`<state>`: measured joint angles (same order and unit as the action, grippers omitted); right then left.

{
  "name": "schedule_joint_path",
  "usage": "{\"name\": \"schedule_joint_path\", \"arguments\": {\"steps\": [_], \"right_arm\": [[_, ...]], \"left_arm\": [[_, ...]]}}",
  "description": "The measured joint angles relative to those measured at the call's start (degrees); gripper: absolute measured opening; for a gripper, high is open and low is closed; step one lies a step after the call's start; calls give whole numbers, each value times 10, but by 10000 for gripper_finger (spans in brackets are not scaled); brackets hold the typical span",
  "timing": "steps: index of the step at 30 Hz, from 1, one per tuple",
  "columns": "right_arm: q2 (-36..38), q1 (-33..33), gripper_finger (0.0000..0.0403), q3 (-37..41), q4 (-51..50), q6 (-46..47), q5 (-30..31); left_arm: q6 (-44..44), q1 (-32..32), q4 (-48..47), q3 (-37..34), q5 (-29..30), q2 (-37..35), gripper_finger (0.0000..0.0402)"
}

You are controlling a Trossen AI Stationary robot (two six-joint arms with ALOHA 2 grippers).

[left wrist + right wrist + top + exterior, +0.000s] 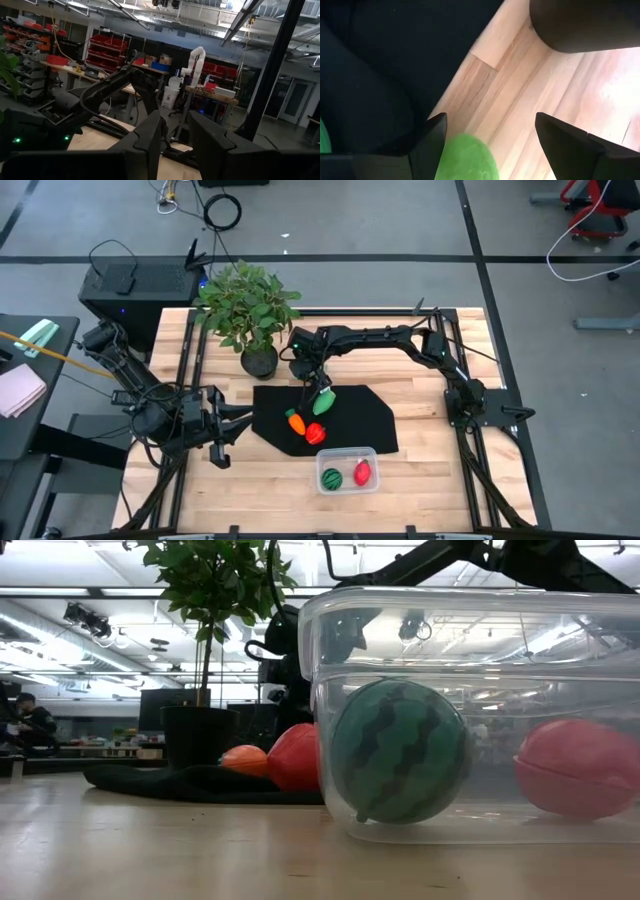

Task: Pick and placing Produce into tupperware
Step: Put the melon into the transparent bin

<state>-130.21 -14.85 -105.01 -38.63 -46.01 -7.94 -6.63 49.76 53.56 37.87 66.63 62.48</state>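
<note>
Right gripper (318, 392), jaws standing wide, is hovering over the light green produce (322, 404) at the black mat's (375, 420) edge, gripping nothing; left gripper (222, 430) jaws are sitting narrowly parted, empty.

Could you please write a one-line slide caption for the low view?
Clear tupperware holding a striped watermelon and red fruit, more produce waiting on the black mat behind.

A robotics lab or workshop: racks of red parts bins (106, 47), cluttered workbenches (210, 95), a white robot arm (196, 62), exposed ceiling strip lights (75, 625), and cables (590, 240) across grey floor.
</note>
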Motion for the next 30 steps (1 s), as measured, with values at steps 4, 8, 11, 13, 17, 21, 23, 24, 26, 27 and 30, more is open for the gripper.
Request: {"name": "schedule_joint_path", "arguments": {"steps": [4, 8, 11, 13, 17, 21, 23, 24, 26, 27, 30], "right_arm": [[0, -4, 306, 0, -15, -2, 0], [0, -8, 306, 0, -36, 18, 0], [0, -8, 306, 0, -38, 23, 7], [0, -8, 306, 0, -38, 23, 20], [0, -12, 306, 0, -38, 27, 33], [0, -17, 306, 0, -38, 42, 35], [0, -17, 306, 0, -38, 62, 34], [0, -16, 306, 0, -37, 72, 34], [0, -14, 306, 0, -29, 88, 35], [0, -13, 306, 0, -24, 92, 36], [0, -8, 306, 0, -4, 100, 47]], "left_arm": [[0, 0, -1, 0, 0, 0, 107], [0, 0, -2, 0, 0, 0, 107], [0, 0, -3, 0, 0, 0, 107], [0, 0, -3, 0, 0, 0, 107], [0, 0, -3, 0, 0, 0, 107], [0, 0, -3, 0, 0, 0, 107], [0, 0, -3, 0, 0, 0, 107], [0, 0, -3, 0, 0, 0, 107], [0, 0, -3, 0, 0, 0, 107], [0, 0, -3, 0, 0, 0, 107], [0, 0, -3, 0, 0, 0, 107]]}}
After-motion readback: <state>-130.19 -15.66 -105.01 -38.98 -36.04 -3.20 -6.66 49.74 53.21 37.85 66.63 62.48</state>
